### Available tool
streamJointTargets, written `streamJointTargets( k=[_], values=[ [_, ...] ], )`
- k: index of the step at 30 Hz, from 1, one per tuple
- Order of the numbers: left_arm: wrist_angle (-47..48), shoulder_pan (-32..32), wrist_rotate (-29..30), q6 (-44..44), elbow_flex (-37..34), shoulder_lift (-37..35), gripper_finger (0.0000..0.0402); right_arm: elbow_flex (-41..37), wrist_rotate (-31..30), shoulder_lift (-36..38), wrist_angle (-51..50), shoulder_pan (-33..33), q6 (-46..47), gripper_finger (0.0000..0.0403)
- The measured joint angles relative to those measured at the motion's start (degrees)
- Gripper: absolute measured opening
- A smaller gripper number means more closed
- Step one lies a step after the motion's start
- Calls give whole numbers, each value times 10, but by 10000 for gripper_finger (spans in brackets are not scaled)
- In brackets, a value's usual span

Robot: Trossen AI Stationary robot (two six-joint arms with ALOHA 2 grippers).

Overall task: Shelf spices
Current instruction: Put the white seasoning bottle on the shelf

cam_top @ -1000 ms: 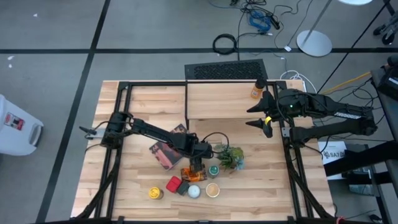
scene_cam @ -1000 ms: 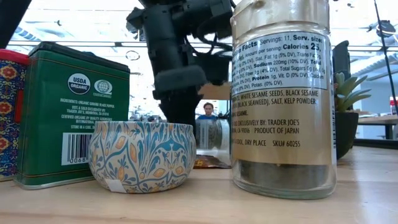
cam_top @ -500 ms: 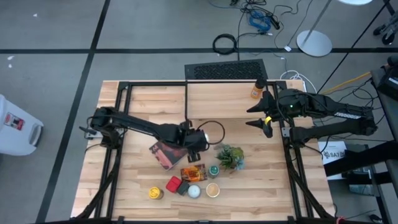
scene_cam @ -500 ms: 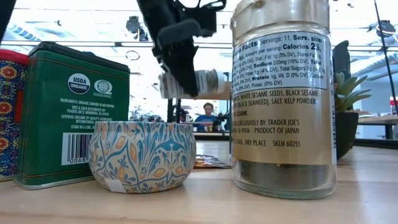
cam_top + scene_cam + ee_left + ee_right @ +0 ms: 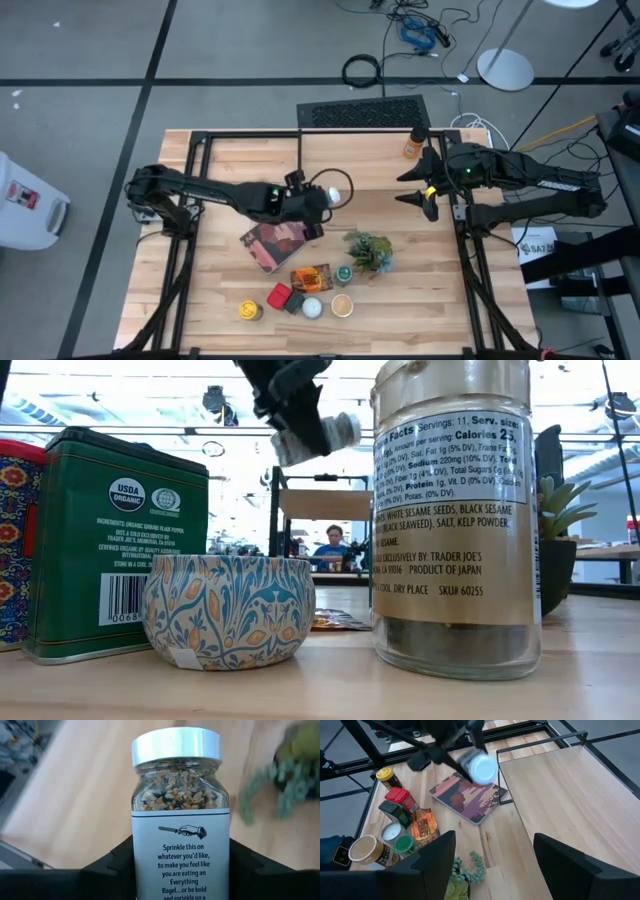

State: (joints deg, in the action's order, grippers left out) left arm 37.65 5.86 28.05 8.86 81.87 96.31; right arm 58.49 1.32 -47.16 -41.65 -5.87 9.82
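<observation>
My left gripper (image 5: 322,196) is shut on a glass spice jar (image 5: 177,805) with a white lid, seeds and a white label, high above the table by the shelf's near left corner. The shelf (image 5: 360,160), a light-wood board on a black frame, carries one amber jar (image 5: 412,147) standing on its base at the far right. More spices stand near the front edge: yellow-topped (image 5: 250,310), red (image 5: 279,296), white (image 5: 312,307), tan (image 5: 342,305) and green (image 5: 343,273) ones, plus an orange packet (image 5: 310,277) lying flat. My right gripper (image 5: 495,865) waits open at the shelf's right end. My left gripper pinches the jar's lower, labelled body (image 5: 142,870) between its two fingers (image 5: 107,872), one on each side. The fingers come from the table's left, slanting down, and lie across the jar. The jar (image 5: 318,438) is lifted clear and tilted, its lid (image 5: 482,768) leaning toward the shelf.
A maroon picture book (image 5: 270,243) lies below the left arm, and a green potted plant (image 5: 368,250) stands right of it. In the low view a green tin (image 5: 115,545), a patterned tin (image 5: 228,610) and a big glass jar (image 5: 455,520) stand close to the camera.
My left gripper has risen from among the spices beside the plant and gone toward the table's far edge, up to the shelf's near left corner. It has tipped from steeply downward to a shallower slant. The jar came off the table upright and now hangs tilted.
</observation>
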Motion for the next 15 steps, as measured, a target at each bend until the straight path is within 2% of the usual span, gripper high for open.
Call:
streamJointTargets(
  k=[15],
  values=[
    [-140, -48, 12, -98, 1, -18, 199, 0, 0, 0, 0, 0, 11, 258]
  ],
)
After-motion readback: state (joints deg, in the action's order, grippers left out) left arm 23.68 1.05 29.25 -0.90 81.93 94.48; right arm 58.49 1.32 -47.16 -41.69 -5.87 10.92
